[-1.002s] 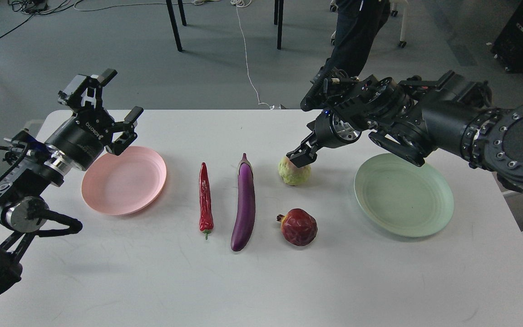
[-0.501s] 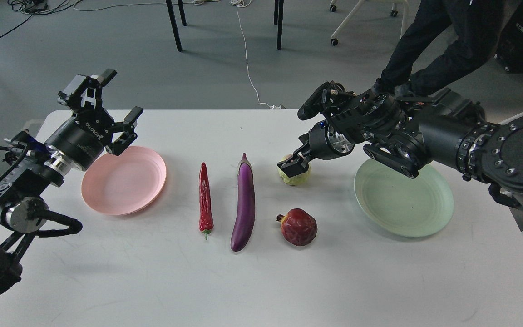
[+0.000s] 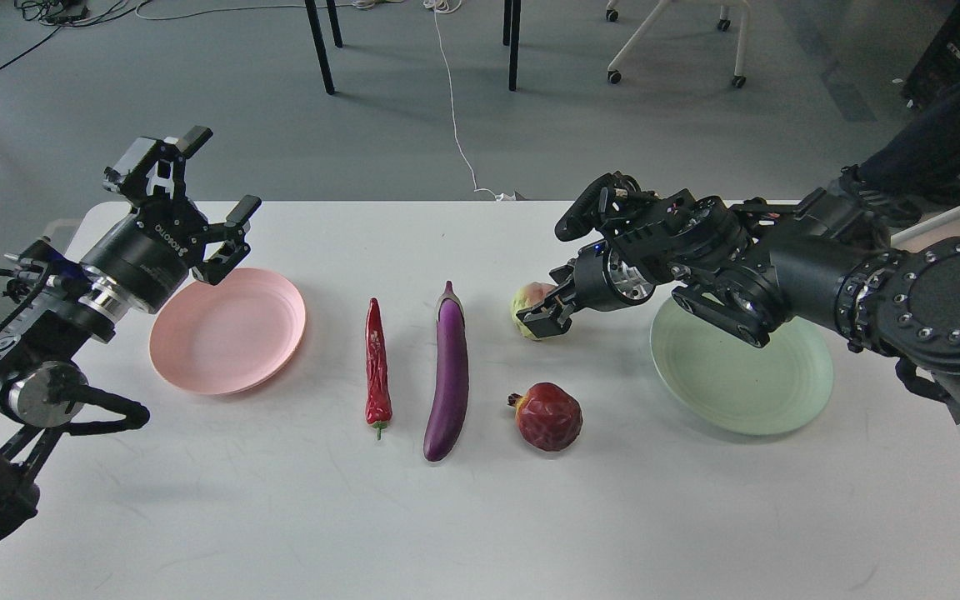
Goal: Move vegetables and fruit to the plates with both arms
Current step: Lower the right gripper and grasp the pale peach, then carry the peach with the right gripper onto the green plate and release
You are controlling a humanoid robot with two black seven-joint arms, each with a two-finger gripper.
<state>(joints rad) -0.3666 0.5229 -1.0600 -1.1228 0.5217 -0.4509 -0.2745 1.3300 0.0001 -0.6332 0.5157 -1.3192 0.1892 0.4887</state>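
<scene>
Right of the eggplant (image 3: 447, 375), right gripper (image 3: 543, 313) grasps the yellow-green fruit (image 3: 532, 305) (pink blush showing); left gripper (image 3: 215, 183) hangs released above the pink plate (image 3: 226, 333).

Four items lie along the middle of the table (image 3: 280, 517), between two plates. The smaller plate (image 3: 227, 331) sits toward the left edge, the larger plate (image 3: 741, 358) toward the right edge. From left to right lie the chili pepper (image 3: 377, 364), then the eggplant (image 3: 448, 372) just beside it, both lengthwise from far edge to near edge. Right of the eggplant, the round fruit (image 3: 532, 310) sits behind the pomegranate (image 3: 548, 416).
</scene>
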